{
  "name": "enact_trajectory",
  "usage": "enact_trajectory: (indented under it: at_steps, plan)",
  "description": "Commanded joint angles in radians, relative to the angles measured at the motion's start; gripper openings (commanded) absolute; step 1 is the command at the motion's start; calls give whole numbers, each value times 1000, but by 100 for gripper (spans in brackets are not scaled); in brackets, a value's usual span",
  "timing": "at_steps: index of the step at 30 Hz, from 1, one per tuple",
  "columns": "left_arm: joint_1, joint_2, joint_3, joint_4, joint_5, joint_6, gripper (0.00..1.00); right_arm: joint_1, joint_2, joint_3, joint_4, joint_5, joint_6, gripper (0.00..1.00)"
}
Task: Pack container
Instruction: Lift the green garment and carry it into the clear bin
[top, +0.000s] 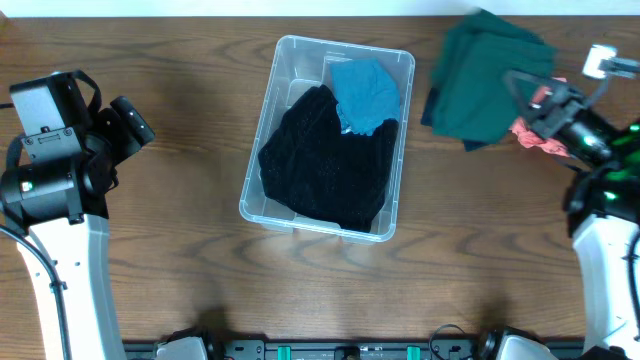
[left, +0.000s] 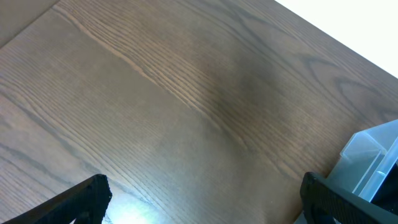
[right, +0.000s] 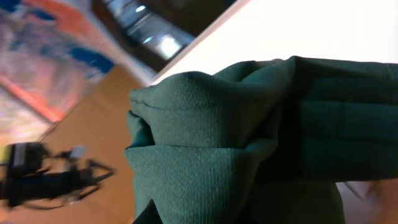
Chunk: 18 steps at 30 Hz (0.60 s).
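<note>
Gripping one green cloth (top: 485, 70), the right tool (top: 522, 92) was clamped; left tool (left: 205, 202) gaped wide, empty. One container (top: 298, 62) held one black cloth (top: 325, 160), one blue cloth (top: 365, 95).

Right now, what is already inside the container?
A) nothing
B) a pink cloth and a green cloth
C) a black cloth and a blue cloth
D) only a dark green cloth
C: the overhead view shows the black cloth and the blue cloth lying inside the container, while the dark green cloth is outside it.
</note>
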<state>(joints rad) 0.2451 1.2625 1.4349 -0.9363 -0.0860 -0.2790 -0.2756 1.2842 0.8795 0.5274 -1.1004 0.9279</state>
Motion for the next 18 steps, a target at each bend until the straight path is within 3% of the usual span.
enact_trajectory:
  at_steps: [1,11,18]
  plan:
    - [3,4,-4,-2,-12,20,98,135,2,5,16,78,134,1]
    - [3,4,-4,-2,-12,20,98,501,86,5,42,153,134,1]
    - [3,4,-4,-2,-12,20,98,562,220,5,33,171,114,1]
